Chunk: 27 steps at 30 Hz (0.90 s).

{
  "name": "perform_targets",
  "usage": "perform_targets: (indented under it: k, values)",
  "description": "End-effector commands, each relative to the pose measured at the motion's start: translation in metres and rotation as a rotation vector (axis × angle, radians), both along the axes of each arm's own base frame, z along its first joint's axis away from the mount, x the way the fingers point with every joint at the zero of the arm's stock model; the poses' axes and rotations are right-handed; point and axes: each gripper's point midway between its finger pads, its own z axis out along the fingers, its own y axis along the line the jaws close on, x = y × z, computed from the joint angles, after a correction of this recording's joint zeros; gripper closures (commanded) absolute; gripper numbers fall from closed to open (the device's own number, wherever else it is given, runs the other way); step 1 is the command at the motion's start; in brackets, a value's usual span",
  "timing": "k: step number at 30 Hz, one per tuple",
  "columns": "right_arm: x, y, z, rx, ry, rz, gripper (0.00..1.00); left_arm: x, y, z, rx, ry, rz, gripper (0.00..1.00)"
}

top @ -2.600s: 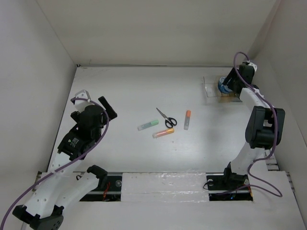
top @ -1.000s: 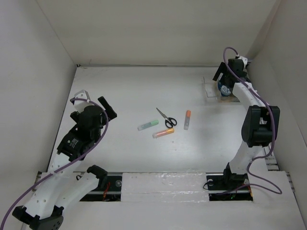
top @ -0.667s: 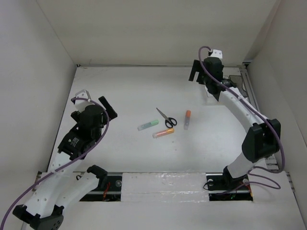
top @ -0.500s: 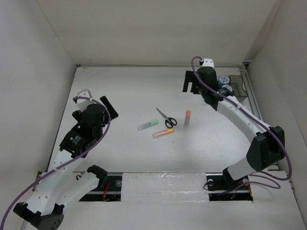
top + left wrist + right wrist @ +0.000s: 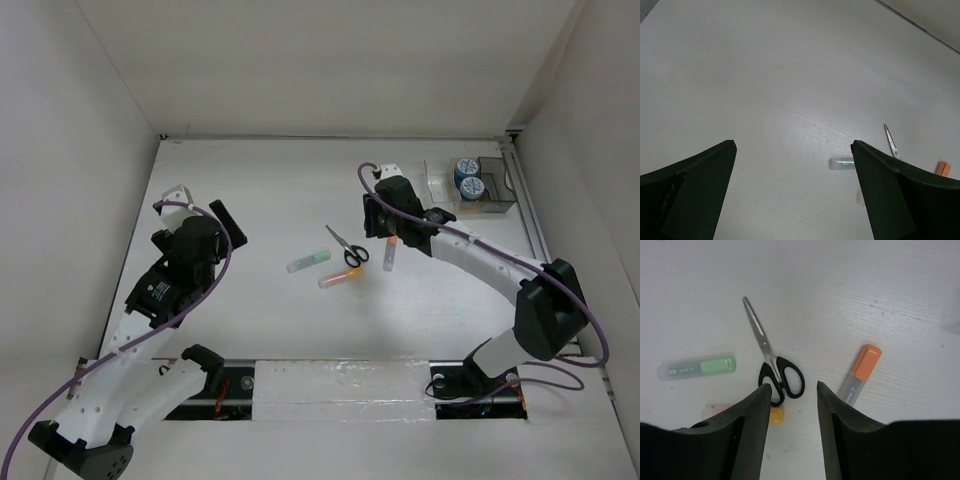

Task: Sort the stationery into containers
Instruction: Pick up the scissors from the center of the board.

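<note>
Black-handled scissors [image 5: 348, 250] [image 5: 775, 371] lie mid-table, with a green-ended marker [image 5: 309, 261] [image 5: 697, 367] to their left. A second marker, orange-ended [image 5: 341, 279], lies in front of them, its tip [image 5: 776, 416] showing by my right finger. A third marker, orange-capped [image 5: 860, 371], lies to the right. My right gripper [image 5: 379, 222] [image 5: 793, 387] hovers open over the scissors' handles, holding nothing. Two blue-and-white rolls [image 5: 469, 177] sit in the clear organiser [image 5: 438, 182] at the back right. My left gripper [image 5: 200, 212] [image 5: 793, 145] stands wide open and empty at the left.
White walls close the table in on the left, back and right. The organiser's dark grey end section [image 5: 497, 172] lies close to the right wall. The arm bases and a mounting rail [image 5: 340, 385] run along the near edge.
My right arm swung from the organiser at the back right to above the scissors and markers, and its jaws narrowed. Both rolls now show in the organiser. The left arm barely moved.
</note>
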Motion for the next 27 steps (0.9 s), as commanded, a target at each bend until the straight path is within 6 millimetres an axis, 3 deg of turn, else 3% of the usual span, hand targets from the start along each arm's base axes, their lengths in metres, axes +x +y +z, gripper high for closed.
perform_targets:
  k: [1,3,12,24,25,27]
  values:
    - [-0.003,0.013,-0.002,0.046,-0.001,0.047,0.53,0.004,0.001,0.007,0.0,-0.03,0.008,0.0]
    - [-0.002,0.012,-0.017,0.001,0.035,0.061,0.63,0.004,0.001,0.007,0.0,-0.03,0.008,0.0]
    - [-0.003,0.015,-0.063,-0.08,0.167,0.146,0.6,0.004,0.001,0.007,0.0,-0.03,0.008,0.0]
    - [-0.002,0.013,-0.092,-0.099,0.237,0.155,0.6,0.004,0.0,0.007,-0.004,-0.028,0.0,0.0]
    - [0.001,0.015,-0.087,-0.093,0.226,0.156,0.6,0.004,0.0,0.007,-0.004,-0.028,0.0,0.0]
    - [0.002,0.011,-0.099,-0.121,0.244,0.141,0.6,0.004,0.0,0.007,-0.004,-0.028,0.0,0.0]
